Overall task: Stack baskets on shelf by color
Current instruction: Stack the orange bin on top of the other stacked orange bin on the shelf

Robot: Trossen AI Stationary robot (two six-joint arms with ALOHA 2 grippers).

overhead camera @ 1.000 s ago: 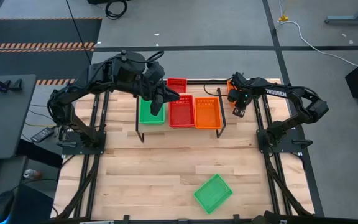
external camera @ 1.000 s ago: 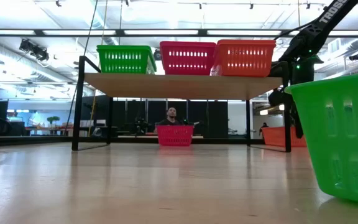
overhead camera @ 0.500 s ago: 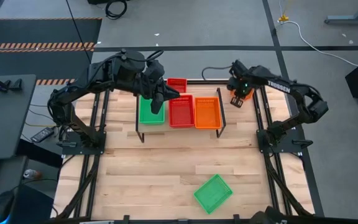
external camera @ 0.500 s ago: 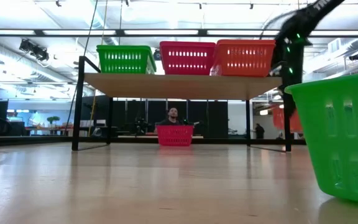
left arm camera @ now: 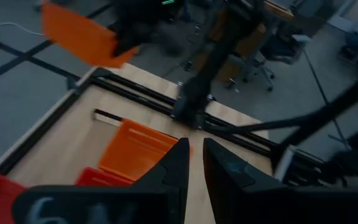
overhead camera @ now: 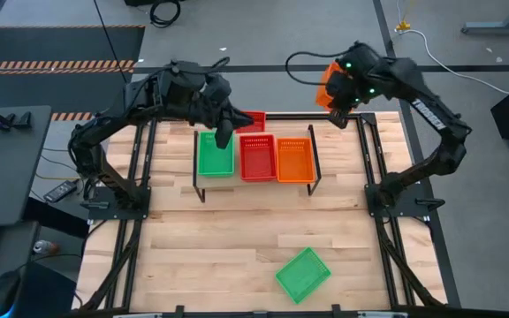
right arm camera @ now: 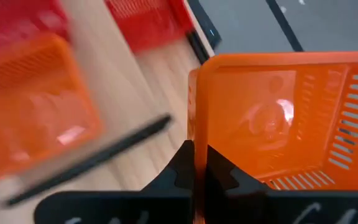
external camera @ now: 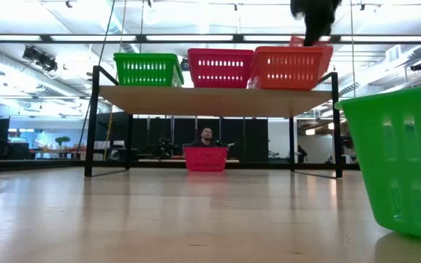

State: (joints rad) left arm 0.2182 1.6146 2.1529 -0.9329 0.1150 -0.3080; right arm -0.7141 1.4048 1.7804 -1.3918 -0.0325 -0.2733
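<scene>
The shelf (external camera: 218, 101) carries a green basket (overhead camera: 216, 155), a red basket (overhead camera: 257, 157) and an orange basket (overhead camera: 294, 160), side by side on their bases. Another red basket (overhead camera: 251, 119) rests on the table behind the shelf. Another green basket (overhead camera: 303, 274) sits near the table's near edge. My right gripper (overhead camera: 337, 95) is high over the table's far right corner, shut on a further orange basket (overhead camera: 329, 79). My left gripper (overhead camera: 224, 135) hovers over the green basket's far end, fingers a narrow gap apart, holding nothing. My right gripper pinches the orange basket's side wall at its rim (right arm camera: 199, 134), one finger inside the basket and one outside. The basket is lifted clear of the table and tilted, seen from the left wrist as a slanted orange shape (left arm camera: 79, 34).
Black shelf legs (overhead camera: 200, 190) stand on the slatted table. The table's middle (overhead camera: 237, 238) lies bare between the shelf and the near green basket. Cables and the arms' frames run along both table sides.
My right gripper has risen from table height beside the shelf's right end, carrying the orange basket up clear of the table and toward the far edge. My left gripper has drawn back a little toward the far edge above the green basket.
</scene>
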